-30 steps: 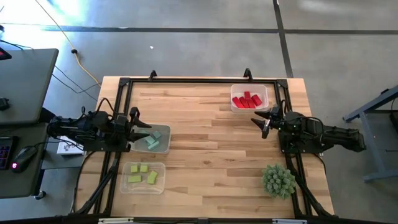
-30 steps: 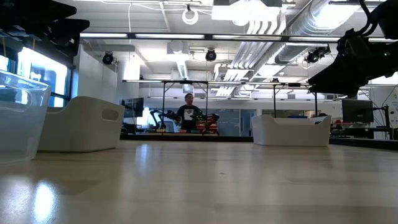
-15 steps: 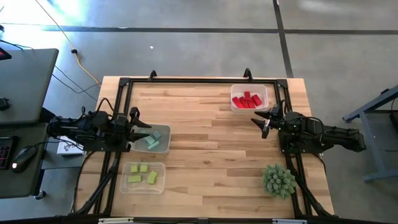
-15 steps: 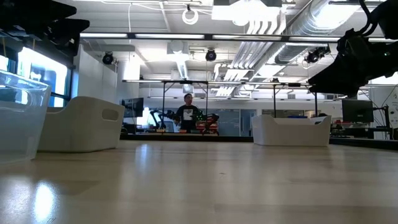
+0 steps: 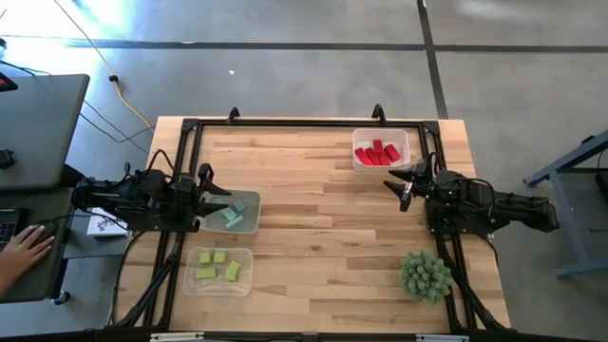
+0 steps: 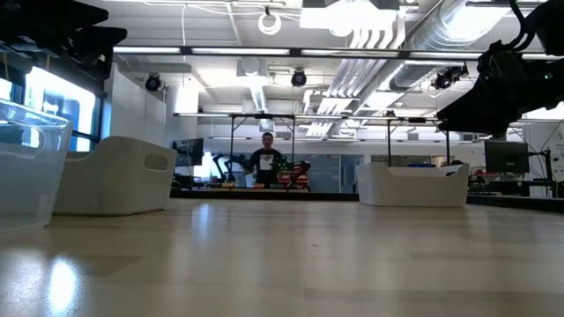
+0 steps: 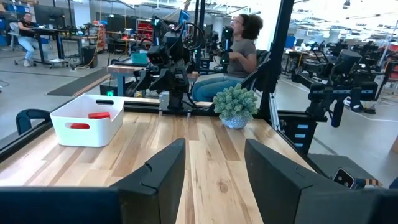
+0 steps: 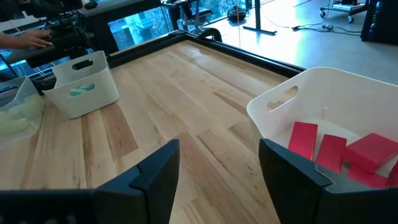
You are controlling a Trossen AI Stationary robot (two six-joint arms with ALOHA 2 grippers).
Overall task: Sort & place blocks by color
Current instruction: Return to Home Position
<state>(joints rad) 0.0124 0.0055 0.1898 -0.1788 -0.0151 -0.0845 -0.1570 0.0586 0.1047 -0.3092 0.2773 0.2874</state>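
Observation:
Red blocks (image 5: 377, 152) lie in a white tray (image 5: 406, 141) at the table's far right. Teal blocks (image 5: 234, 211) lie in a tray (image 5: 249, 226) at the left edge, and yellow-green blocks (image 5: 218, 265) in a clear tray (image 5: 242, 283) near the front left. My left gripper (image 5: 215, 200) hangs open at the left edge, above the teal tray's left side, with nothing between its fingers (image 7: 168, 171). My right gripper (image 5: 399, 184) hangs open at the right edge, just in front of the red tray, and holds nothing (image 8: 217, 168).
A spiky green plant ball (image 5: 426, 275) stands at the near right corner. A black frame (image 5: 285, 123) runs around the table's edges. The wooden middle of the table (image 5: 313, 218) carries nothing. A person's hand (image 5: 24, 249) rests on a desk to the left, off the table.
Both arms have kept still. A person's hand has come onto the desk to the left of the table.

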